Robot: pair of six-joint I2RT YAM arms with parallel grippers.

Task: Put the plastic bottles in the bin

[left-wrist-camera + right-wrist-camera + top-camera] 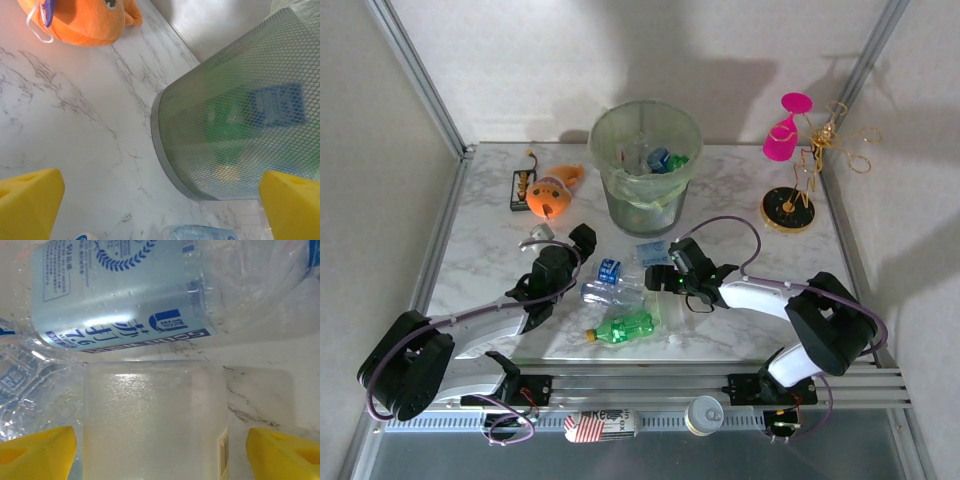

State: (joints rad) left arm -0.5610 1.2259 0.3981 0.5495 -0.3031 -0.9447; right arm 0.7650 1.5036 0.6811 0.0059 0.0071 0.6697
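Orange toy (80, 22) getting cut off by the top edge in the left wrist view; bin (235, 125) running off the right edge there, its contents blurring behind the mesh wall; clear bottle (125, 300) spilling past the top edge in the right wrist view; frosted container (155, 420) getting cropped at the bottom; bottles (660, 160) inside the bin showing too small to count from above

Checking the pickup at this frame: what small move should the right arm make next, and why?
Probably close the right gripper on the frosted bottle: it lies between the yellow fingertips with gaps both sides, not yet gripped, and belongs in the bin.
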